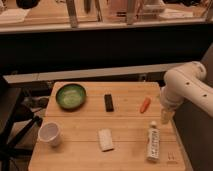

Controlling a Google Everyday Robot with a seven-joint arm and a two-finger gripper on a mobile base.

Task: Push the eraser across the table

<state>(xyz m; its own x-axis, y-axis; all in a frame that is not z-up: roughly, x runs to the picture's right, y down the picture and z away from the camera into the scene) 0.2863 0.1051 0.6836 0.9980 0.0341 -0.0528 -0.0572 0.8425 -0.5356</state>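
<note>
Your gripper [165,116] hangs at the right edge of the table [125,125], below the white arm [187,87], and you cannot tell whether the claw is released or clenched; it grasps nothing that you can see. Two things could be the eraser, and you cannot tell which it is: a black block [108,102] lies mid-table toward the far side, and a white block [105,139] lies nearer the front, a little left of centre. Both are well apart from the gripper. Between the gripper and the black block lies a carrot [145,104], tilted, near the right edge. Between the gripper and the white block lies a tube [153,142], flat on the table, its cap pointing to the far side and just beside the gripper. Left of the black block sits a green bowl [57,97], its inside a paler green. At the front left corner a white cup [51,141] stands upright, mouth up, its inside white. A dark chair [10,125] stands off the table's left side.
</note>
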